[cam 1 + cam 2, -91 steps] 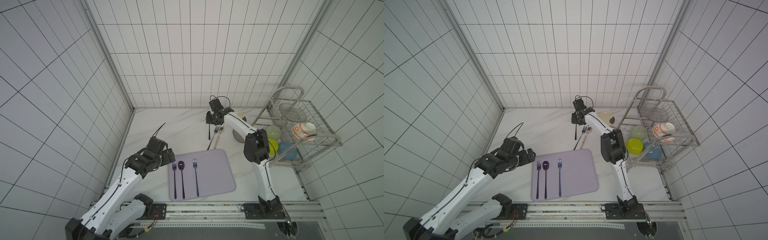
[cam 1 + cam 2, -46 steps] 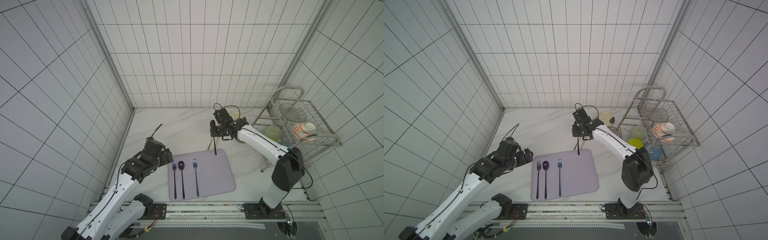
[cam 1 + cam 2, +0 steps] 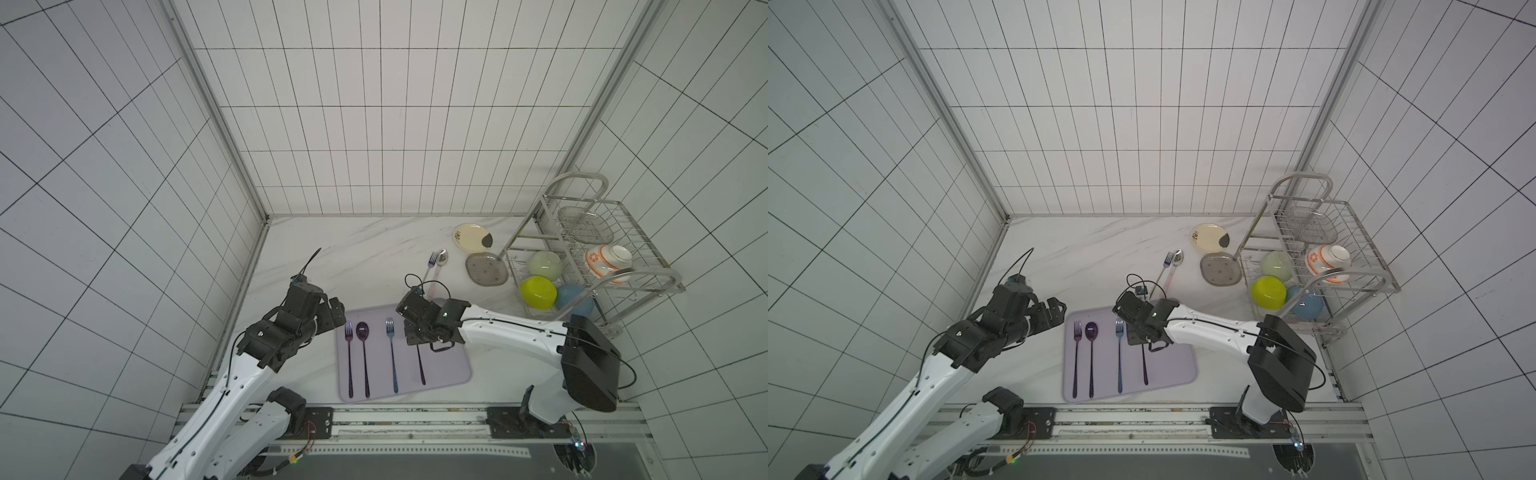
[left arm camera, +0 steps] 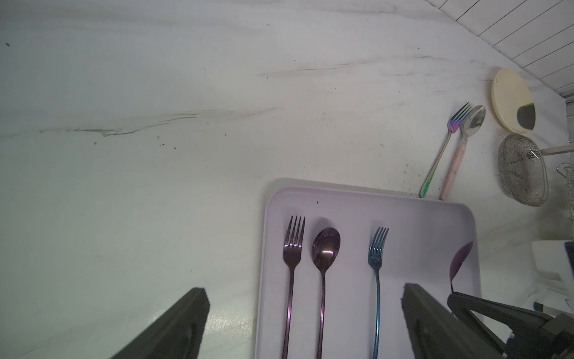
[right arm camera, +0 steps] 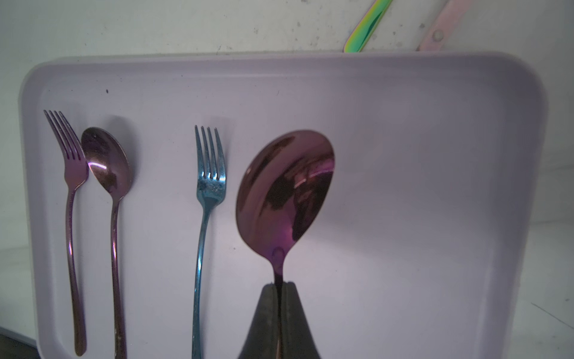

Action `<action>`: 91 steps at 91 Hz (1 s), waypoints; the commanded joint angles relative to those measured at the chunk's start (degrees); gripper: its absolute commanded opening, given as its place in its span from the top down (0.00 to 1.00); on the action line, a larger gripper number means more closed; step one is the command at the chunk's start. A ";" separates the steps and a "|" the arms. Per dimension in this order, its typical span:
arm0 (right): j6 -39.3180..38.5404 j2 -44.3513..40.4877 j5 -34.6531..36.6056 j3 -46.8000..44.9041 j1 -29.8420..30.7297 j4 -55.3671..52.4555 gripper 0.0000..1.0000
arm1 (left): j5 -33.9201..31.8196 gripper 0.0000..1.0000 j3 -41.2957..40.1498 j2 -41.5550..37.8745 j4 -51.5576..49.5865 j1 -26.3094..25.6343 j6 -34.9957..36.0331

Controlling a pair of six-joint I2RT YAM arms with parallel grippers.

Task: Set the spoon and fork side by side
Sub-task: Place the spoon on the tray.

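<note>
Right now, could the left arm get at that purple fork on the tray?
Probably yes. The left pincer stands open just beside the tray, and the purple fork lies nearest that edge with nothing over it. The right pincer is busy farther along, holding a spoon.

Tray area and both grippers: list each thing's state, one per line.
right gripper: shut on held spoon
held spoon: raised over the tray, beside the blue fork
blue fork: flat on tray
purple fork: flat on tray
purple spoon: flat beside purple fork
tray: flat on counter
left gripper: open, empty
</note>
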 commanded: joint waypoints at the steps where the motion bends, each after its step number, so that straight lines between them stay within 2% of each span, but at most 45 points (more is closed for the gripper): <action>1: 3.77 2.72 1.97 0.46 1.00 2.63 1.00 | 0.51 0.02 -0.65 -0.72 1.50 -0.45 0.90; 27: 2.98 7.38 0.69 1.82 3.26 1.82 1.00 | 0.26 0.02 -0.80 -1.07 1.50 -0.99 0.81; 91: 2.44 14.12 0.86 6.49 3.14 -3.54 1.00 | -0.83 0.02 -0.90 -1.25 1.34 -1.00 0.38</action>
